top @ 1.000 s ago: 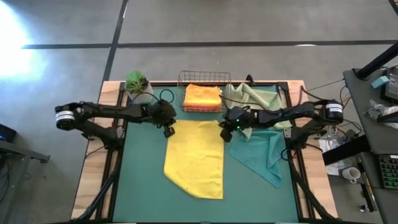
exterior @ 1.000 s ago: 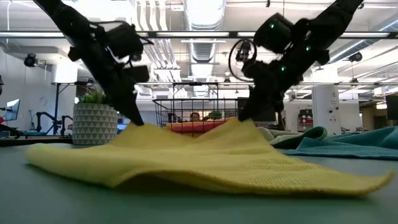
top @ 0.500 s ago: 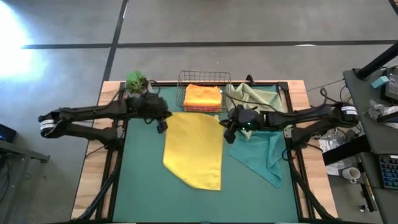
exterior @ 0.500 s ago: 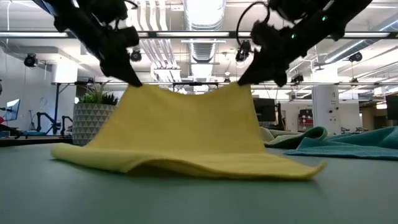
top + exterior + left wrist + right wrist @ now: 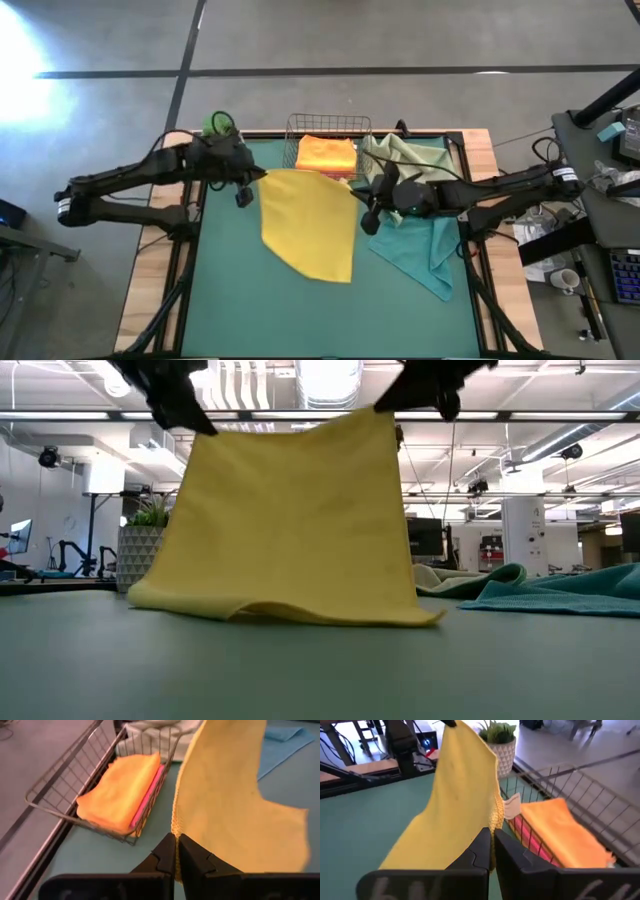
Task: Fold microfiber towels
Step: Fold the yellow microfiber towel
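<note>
Early-to-mid task, by my read: two folded cloths, orange towel (image 5: 325, 154) on top of a pink towel (image 5: 146, 800), already sit in the wire basket (image 5: 328, 125) at the far edge of the worktop (image 5: 230, 300). Yellow towel (image 5: 308, 222) is in hand now, not yet folded. Left tool (image 5: 256, 181) is clamped shut on one top corner, right tool (image 5: 361, 203) clamped shut on the other, both raised above the mat; the cloth hangs as a sheet between them with its lower edge trailing on the worktop in the low view. Teal towel (image 5: 425, 245) lies crumpled on the right side, the sage towel (image 5: 410, 155) bunched behind it beside the basket; both unfolded, so at least three cloths are left. A sixth cloth isn't visible. Potted plant (image 5: 219, 124) stands at the far left corner. Versus a second ago: the yellow towel lay mostly flat and low with the corners barely lifted; both tools have risen, the left one moving toward the far left, and the cloth now hangs nearly vertical, covering less of the mat.
</note>
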Motion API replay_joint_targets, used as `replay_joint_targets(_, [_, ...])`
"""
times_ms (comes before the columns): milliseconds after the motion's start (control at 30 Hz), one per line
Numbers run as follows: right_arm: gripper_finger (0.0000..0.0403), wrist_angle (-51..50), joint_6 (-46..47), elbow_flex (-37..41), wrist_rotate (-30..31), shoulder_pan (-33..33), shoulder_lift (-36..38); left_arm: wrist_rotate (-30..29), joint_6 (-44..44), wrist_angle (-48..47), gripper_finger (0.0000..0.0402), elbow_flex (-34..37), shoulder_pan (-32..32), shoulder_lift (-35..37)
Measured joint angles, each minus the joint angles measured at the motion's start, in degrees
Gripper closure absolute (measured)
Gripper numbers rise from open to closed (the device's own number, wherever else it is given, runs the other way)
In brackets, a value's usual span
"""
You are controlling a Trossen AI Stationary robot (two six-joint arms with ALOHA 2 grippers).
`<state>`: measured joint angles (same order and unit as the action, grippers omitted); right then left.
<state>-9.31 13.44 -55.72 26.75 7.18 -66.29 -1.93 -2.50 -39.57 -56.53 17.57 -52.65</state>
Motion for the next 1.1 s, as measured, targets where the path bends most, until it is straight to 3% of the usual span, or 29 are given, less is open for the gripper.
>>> replay_joint_targets(600, [0.0394,-16.2,-6.6,-25.4,14.0,10.2,-11.8,0.1,2.2,-17.7,0.0401,-20.2,-6.7,-2.3])
replay_joint_targets(967, [0.0394,-18.1,-10.8,-36.2,20.5,15.4,-14.9,0.3,2.9,-24.1,0.0401,-32.8,-7.6,-6.1])
replay_joint_targets(1100, [0.0394,-18.1,-12.8,-38.6,22.8,17.4,-14.9,6.0,6.8,-22.6,0.0401,-33.4,-8.1,-6.2])
